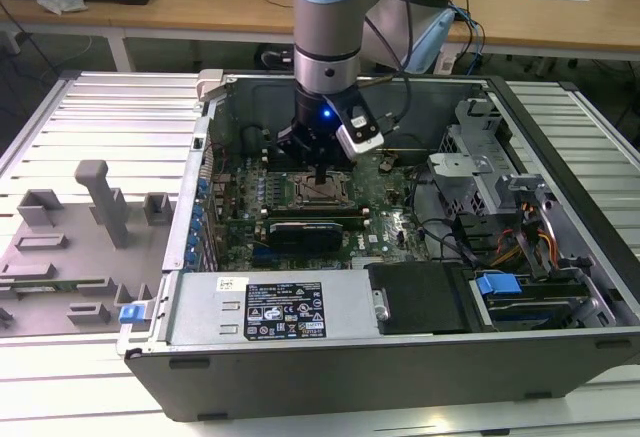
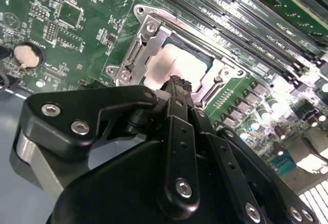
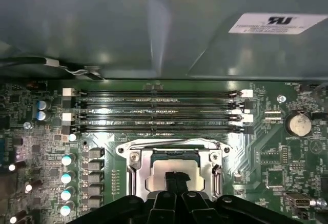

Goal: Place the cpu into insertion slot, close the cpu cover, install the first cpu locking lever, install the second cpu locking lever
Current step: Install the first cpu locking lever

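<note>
Cpu (image 3: 174,175) is seen low in the frame's centre, under cpu cover (image 3: 134,170); closed end effector (image 3: 177,176) hangs just above (fragile, judged best held by edges).

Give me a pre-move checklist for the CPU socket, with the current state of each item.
1. cpu seated in the insertion slot: ok, its silvery face lies flat inside the frame.
2. cpu cover lowered over the chip: ok, it frames the chip.
3. Locking levers latched: cannot tell.
4. gripper centred over the socket: ok, its fingertips hang just above the chip.
5. Fingers empty: ok, nothing held.
6. memory slots free of the fingers: ok.
</note>
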Controlling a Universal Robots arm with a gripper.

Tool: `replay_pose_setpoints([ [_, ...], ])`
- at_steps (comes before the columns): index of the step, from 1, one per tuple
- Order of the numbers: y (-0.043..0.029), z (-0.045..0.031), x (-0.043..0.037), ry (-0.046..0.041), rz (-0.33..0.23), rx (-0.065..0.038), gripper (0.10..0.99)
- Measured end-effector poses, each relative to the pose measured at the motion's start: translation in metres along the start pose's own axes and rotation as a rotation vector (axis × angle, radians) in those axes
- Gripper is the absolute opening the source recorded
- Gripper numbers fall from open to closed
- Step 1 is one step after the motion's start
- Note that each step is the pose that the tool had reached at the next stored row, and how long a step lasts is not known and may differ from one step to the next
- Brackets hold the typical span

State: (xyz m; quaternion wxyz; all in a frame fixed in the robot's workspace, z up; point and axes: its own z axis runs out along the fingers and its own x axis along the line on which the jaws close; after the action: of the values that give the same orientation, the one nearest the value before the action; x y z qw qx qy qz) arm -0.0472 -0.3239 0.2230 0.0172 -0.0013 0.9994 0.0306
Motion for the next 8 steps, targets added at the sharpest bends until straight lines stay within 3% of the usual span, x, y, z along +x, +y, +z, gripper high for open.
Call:
replay_pose_setpoints([
  [4,0.0011,-0.0170,-0.0006,-0.0001,-0.001,0.002,0.106],
  [8,0.0012,-0.0189,-0.0007,-0.0002,-0.001,0.002,0.106],
])
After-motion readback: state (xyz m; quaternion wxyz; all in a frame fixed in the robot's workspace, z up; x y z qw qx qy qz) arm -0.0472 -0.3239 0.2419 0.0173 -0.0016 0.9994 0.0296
